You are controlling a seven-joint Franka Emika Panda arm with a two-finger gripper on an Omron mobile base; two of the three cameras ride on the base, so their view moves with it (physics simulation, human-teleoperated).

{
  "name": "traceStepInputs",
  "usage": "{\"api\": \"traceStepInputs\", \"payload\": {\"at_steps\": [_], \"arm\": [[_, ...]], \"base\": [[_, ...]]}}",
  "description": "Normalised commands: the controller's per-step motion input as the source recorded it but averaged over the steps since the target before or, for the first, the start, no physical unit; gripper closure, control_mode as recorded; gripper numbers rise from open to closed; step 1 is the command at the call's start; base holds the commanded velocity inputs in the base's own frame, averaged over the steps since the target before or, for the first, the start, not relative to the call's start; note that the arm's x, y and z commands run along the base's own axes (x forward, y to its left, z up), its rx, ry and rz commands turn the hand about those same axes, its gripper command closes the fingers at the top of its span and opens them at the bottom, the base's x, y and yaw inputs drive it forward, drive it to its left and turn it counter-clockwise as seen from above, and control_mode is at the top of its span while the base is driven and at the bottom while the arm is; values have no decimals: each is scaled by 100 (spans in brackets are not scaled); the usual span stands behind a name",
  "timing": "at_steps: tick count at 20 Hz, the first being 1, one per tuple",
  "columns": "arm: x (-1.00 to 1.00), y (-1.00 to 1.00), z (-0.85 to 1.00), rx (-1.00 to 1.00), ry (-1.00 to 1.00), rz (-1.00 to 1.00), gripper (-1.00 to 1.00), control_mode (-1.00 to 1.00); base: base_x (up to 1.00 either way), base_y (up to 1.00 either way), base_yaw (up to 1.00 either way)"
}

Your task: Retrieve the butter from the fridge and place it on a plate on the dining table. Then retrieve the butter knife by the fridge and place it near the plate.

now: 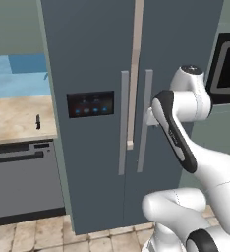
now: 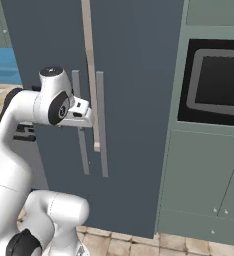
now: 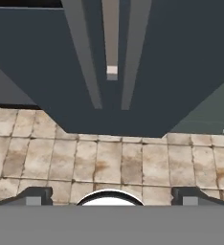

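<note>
The tall slate-blue fridge (image 1: 97, 147) stands shut, butter presumably inside, so nothing is done yet. The hand (image 3: 111, 198), fingers apart and empty, faces its handles; the tiny dark butter knife (image 1: 38, 121) waits at nine o'clock on the beige counter (image 1: 14, 118).

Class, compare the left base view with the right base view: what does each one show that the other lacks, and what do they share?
Left base view alone: the butter knife standing dark on the beige counter, the fridge's black panel of blue lights, and the grey dishwasher below. Right base view alone: tall grey-green cabinet doors under the oven. Both: the closed fridge, its bar handles, the oven and the white arm.
</note>
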Motion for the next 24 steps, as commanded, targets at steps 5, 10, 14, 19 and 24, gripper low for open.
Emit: {"api": "traceStepInputs", "payload": {"at_steps": [5,10,14,19,24], "arm": [[29,-8,-51,5,-8,3,-100,-100],[81,-17,-57,8,-19,3,-100,-100],[100,-10,0,2,-9,-2,-100,-100],[74,-31,0,4,0,0,-100,-100],[64,-4,-16,0,-3,0,-100,-100]], "base": [[0,0,0],[0,0,0],[0,0,0],[0,0,0],[0,0,0]]}}
